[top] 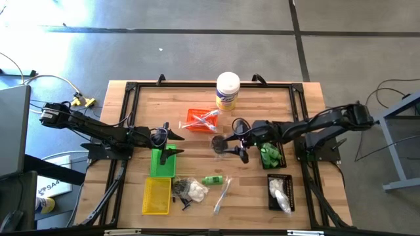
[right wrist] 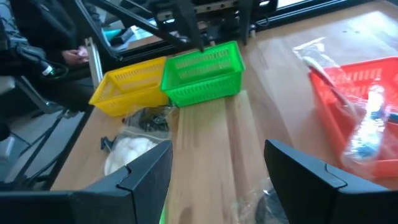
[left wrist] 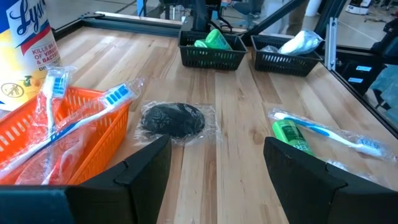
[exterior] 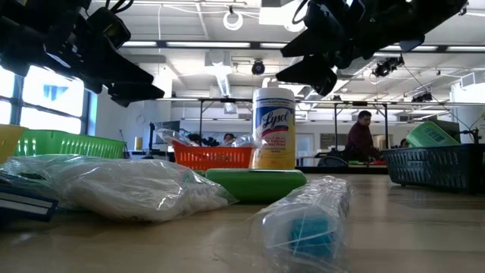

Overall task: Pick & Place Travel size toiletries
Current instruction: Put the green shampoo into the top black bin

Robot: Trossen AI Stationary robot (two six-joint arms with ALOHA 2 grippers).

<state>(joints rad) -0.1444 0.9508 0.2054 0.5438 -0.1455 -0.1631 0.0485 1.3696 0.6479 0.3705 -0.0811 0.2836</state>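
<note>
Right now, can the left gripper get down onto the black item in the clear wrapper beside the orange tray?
Probably not. The left gripper hangs open, the black wrapped item lies just ahead on bare wood, beside the orange tray, but the right gripper's fingers hang over the item, in the way.

On the wooden bench [exterior: 424, 227], a clear bag of white fluffy bits [exterior: 129, 186] lies at the near left, and a clear-wrapped item with a blue piece inside [exterior: 307, 220] lies close to the camera. Behind them rests a flat green piece [exterior: 256, 182], then an orange tray [exterior: 212, 158] and a white Lysol canister [exterior: 273, 129]. A green tray [exterior: 68, 144] stands left, a dark tray [exterior: 436, 163] right. Dark arm parts hang above on both sides. A person [exterior: 362, 138] stands far behind.
</note>
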